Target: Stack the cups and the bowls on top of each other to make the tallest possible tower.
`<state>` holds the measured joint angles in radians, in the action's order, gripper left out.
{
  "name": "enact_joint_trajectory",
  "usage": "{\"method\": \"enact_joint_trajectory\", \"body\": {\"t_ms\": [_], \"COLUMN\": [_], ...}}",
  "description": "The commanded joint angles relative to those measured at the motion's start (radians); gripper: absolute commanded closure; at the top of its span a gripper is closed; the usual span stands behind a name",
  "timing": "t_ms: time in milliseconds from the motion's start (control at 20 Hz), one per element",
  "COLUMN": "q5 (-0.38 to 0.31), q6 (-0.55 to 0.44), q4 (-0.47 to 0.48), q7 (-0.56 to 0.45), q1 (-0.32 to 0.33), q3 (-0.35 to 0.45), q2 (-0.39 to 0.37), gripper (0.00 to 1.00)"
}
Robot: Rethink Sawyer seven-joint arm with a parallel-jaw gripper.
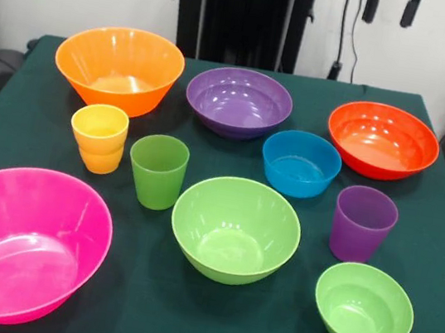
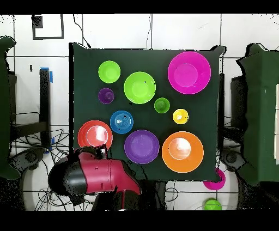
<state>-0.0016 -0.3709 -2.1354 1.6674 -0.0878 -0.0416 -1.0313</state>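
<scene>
All cups and bowls stand apart, upright on the green cloth; nothing is stacked. Far row in the front view: orange bowl (image 1: 120, 67), purple bowl (image 1: 239, 102), red-orange bowl (image 1: 382, 140). Middle: yellow-orange cup (image 1: 99, 137), green cup (image 1: 157, 170), blue bowl (image 1: 300, 163), purple cup (image 1: 363, 223). Near: pink bowl (image 1: 14, 244), lime-green bowl (image 1: 235, 229), small green bowl (image 1: 364, 306). The red arm (image 2: 101, 175) shows in the overhead view, drawn back at the table's edge. Its gripper (image 2: 99, 150) is a dark shape in the air, well above and behind the red-orange bowl (image 2: 95, 135).
The robot's black pedestal (image 1: 245, 15) stands behind the table's far edge. In the overhead view a pink thing (image 2: 214, 180) and a green thing (image 2: 212, 205) lie off the table near the base. Dark chairs flank the table.
</scene>
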Motion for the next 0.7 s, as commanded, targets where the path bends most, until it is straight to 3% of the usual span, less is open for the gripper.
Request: {"method": "enact_joint_trajectory", "body": {"t_ms": [50,400,700], "q5": [-0.017,-0.048,-0.055], "q6": [0.062,0.054,0.112], "q4": [0.07,0.175,0.2], "q7": [0.136,0.1,0.069], "q1": [0.022,0.035,0.114], "q3": [0.051,0.024,0.059], "q2": [0.175,0.252,0.319], "gripper": [0.0,0.0,0.0]}}
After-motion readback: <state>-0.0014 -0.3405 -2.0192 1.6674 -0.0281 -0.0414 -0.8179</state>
